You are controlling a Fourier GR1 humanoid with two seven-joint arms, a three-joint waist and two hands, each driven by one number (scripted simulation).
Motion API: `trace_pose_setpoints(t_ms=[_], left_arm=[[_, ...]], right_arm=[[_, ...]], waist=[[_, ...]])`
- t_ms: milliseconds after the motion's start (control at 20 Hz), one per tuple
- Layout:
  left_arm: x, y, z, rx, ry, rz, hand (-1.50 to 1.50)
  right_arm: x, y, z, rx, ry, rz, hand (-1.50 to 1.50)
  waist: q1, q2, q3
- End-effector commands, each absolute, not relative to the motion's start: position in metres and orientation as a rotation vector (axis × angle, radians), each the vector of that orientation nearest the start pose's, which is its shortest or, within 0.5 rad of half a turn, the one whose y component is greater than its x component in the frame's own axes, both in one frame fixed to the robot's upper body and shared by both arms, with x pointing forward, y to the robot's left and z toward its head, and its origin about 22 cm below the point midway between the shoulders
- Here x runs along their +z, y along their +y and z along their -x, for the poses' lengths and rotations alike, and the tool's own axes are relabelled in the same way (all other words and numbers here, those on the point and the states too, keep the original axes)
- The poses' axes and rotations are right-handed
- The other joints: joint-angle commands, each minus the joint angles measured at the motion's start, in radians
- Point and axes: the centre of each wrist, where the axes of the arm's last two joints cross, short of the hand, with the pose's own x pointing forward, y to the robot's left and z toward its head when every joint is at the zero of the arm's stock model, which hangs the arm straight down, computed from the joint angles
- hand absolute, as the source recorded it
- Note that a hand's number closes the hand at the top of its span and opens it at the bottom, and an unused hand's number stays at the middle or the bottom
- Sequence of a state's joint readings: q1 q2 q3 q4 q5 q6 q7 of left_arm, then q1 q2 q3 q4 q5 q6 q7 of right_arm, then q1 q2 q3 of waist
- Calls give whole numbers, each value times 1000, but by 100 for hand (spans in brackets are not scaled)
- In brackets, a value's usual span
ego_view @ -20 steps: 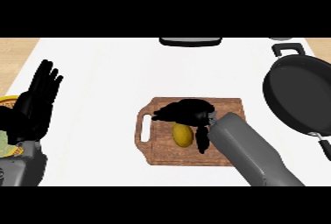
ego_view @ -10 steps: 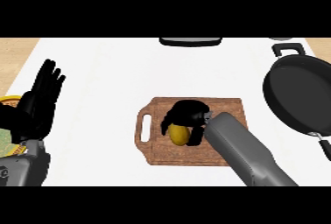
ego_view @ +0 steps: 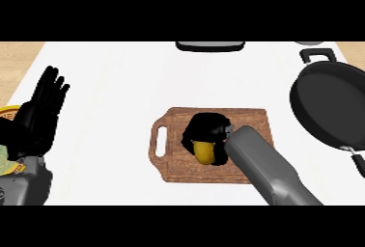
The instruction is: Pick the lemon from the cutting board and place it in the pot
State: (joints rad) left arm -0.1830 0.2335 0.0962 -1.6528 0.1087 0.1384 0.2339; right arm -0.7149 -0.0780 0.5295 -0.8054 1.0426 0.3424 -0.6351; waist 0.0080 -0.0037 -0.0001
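With the lemon [ego_view: 204, 151] grasped on the cutting board [ego_view: 214, 144] by the curled right robot hand [ego_view: 206, 132], while the left robot hand [ego_view: 39, 113] is held open, a slip may be risked during carriage to the pot [ego_view: 331, 103], since little of the fruit is enclosed.

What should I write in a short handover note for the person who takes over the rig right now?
Right hand: over the cutting board, fingers curled round the lemon, which sits low on the board; whether it is lifted cannot be told.
Left hand: open, fingers up, resting at the view's left edge.
Pot: at the counter's right edge, nothing in it.
Done: reach and grasp.
Left: lift the lemon, carry it right, place it in the pot.
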Motion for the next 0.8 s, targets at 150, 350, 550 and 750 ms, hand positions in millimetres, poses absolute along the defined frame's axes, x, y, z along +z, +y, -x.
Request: trace_pose_setpoints(t_ms=[150,350,550,750], left_arm=[[71,292,-270,83,-1587,-252,0],[75,302,-266,129,-1568,-279,0],[77,306,-267,102,-1570,-264,0],[86,305,-267,121,-1589,-285,0]], right_arm=[[-29,-106,-332,1796,-1344,123,150],[-33,-138,-330,1470,-1212,355,150],[-7,-116,-303,1292,-1300,450,150],[41,-133,-297,989,-1503,611,150]], waist=[[-49,-10,-1],[-97,-29,-2],[-69,-26,-2],[-90,-31,0]])
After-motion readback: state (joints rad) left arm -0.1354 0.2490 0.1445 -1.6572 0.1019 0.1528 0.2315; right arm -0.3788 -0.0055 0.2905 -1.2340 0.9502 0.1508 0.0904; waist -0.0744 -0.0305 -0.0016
